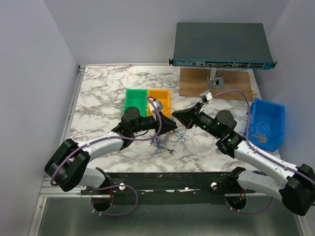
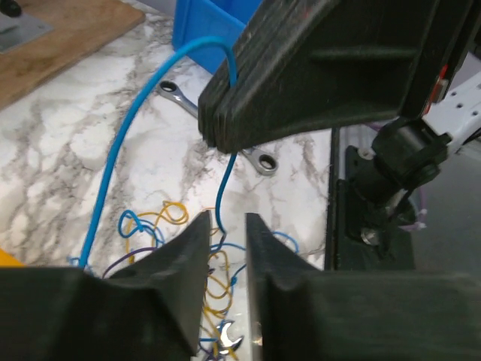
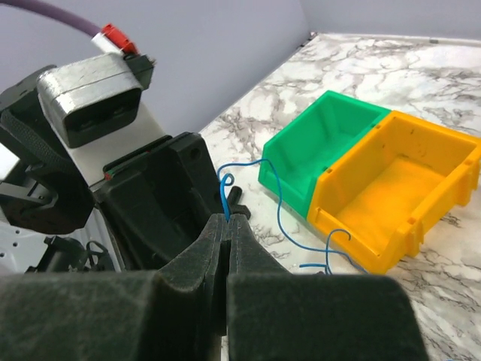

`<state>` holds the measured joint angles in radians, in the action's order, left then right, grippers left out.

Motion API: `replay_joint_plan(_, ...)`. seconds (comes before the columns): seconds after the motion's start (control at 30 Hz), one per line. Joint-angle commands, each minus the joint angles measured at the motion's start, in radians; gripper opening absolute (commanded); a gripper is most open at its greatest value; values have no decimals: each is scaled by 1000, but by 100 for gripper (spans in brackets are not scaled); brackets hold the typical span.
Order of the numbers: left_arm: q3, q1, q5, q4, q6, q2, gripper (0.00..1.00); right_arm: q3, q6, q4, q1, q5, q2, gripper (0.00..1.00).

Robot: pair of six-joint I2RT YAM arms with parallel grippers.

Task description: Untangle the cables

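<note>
Right gripper (image 3: pixel 228 220): clamps flat on one blue wire (image 3: pixel 279 204), pads pressed together with no gap. Lifts that strand off the table; loops free past the fingertips towards the green bin (image 3: pixel 319 147) and orange bin (image 3: pixel 402 188).

Left gripper (image 2: pixel 228 233): narrow, jaws apart by a slim slot, nothing clearly pinched. Points nose to nose at the right gripper, tips close, not touching as far as visible. In the left wrist view, blue wire arches over the right gripper's tip, then drops towards the slot between the left fingers (image 2: pixel 192 259); cannot tell whether touching them.

Cables (image 1: pixel 165 141): small tangle on the marble table (image 1: pixel 103 93), mid-table towards the near edge, right under both gripper tips and on the near side of the two bins. Blue mostly, with yellow and purple strands seen up close. Still bunched; only the one blue strand raised out of it.

Combination wrench (image 2: pixel 263 160): flat on the marble just beyond the tangle in the left wrist view, under the right gripper. Second shiny open wrench end (image 2: pixel 229 338) at the bunch, between the left fingers low in that view; cannot tell if a separate tool.

Green and orange bins: side by side, touching, behind the left gripper. Blue bin (image 1: pixel 268 123): far right of the table, thin wires inside. Wooden board (image 1: pixel 216 86) at the back right, network switch (image 1: pixel 221 44) raised above it.
</note>
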<state>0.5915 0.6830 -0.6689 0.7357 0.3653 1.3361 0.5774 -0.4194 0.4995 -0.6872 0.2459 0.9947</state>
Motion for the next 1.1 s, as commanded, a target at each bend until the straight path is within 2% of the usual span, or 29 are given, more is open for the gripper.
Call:
replay_joint_plan(0.0,45,9,-51,31,14,31,13,44,-20,-16,-6,84,30,1)
replay_joint_plan(0.07,51,8,-54,37,23,38,0,59,-11,-25,-6,111,45,1)
replay_joint_plan(0.13,44,7,-55,51,30,37,0,63,2,-30,-6,121,45,1)
replay_joint_plan(0.17,40,8,-56,54,33,33,0,58,12,-31,-6,109,43,5)
replay_joint_plan(0.2,32,6,-51,61,34,25,0,47,23,-34,-6,87,35,21)
replay_joint_plan(0.3,7,1,-12,70,22,-6,0,-41,53,20,-6,-1,-2,42)
replay_joint_plan(0.33,-1,-2,-2,68,19,-14,0,-82,48,53,-6,-33,-16,53)
replay_joint_plan(0.4,-12,-10,9,72,21,-28,0,-185,48,162,-6,-79,-36,67)
replay_joint_plan(0.47,-23,-14,13,79,23,-40,0,-270,43,285,-6,-81,-39,76)
replay_joint_plan(0.57,-40,-19,17,97,24,-59,0,-327,63,400,-6,-20,5,76)
replay_joint_plan(0.73,-49,-22,-16,133,45,-68,0,-311,63,485,-6,102,161,71)
replay_joint_plan(0.87,-51,-23,-35,149,56,-69,0,-276,49,495,-8,123,257,70)
replay_joint_plan(1.07,-66,-23,-49,183,68,-96,0,-219,44,457,-18,76,380,70)
